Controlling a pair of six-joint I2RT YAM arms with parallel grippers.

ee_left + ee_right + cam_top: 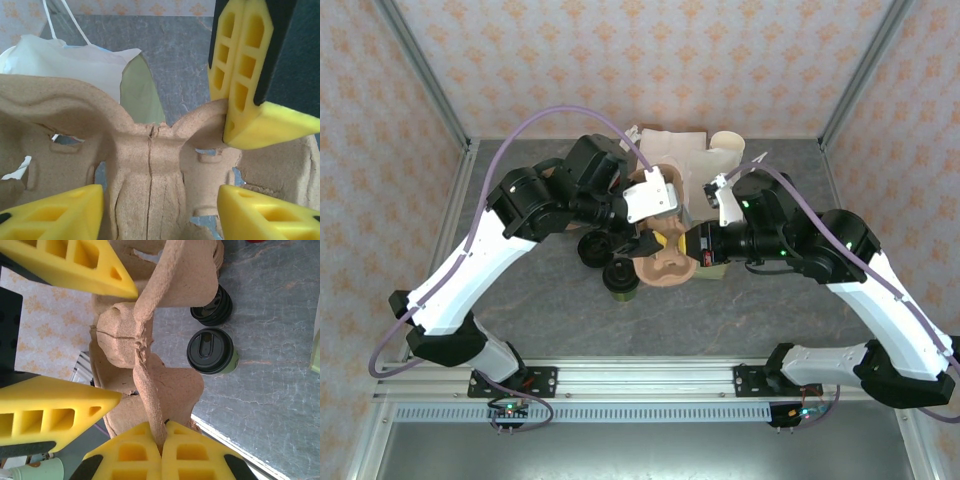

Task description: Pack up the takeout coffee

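The edge of the carrier (665,262) is pinched in the clenched right gripper (162,432). The left gripper (160,195) is closing, jaws spread astride the carrier's centre ridge. The coffee (211,351) is seen upright just beside the carrier, lid on.

This is a robot test cell in a lab. 2 robot arms, the left arm (470,270) and the right arm (890,300), are bolted to a metal rail (640,380) at the edge of a grey stone-look table (770,320). Bare aluminium posts (424,70) frame wallpapered panels (650,60), and purple cables (560,108) loop over the arms. The goods on the table are café items: a paper bag (670,150), a cardboard cup carrier (665,265) and a lidded coffee cup (210,351).
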